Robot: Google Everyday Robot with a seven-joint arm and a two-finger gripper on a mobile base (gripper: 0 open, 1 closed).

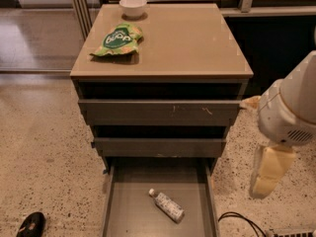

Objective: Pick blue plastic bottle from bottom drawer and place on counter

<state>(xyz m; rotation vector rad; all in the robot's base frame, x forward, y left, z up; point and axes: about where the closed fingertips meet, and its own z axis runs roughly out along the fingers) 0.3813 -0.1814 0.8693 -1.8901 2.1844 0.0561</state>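
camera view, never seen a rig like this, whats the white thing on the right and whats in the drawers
One camera looks down at a grey three-drawer cabinet from the front. Where the camera is mounted is not known.

The bulky white shape on the right is the robot's arm. The cream piece hanging below it is its tool, which it uses for grasping. It hangs beside the cabinet, over the floor, well apart from the bottle.

On the tan counter lie a green snack bag and a white bowl.

The bottom drawer is pulled out. The blue plastic bottle lies on its side inside, untouched.
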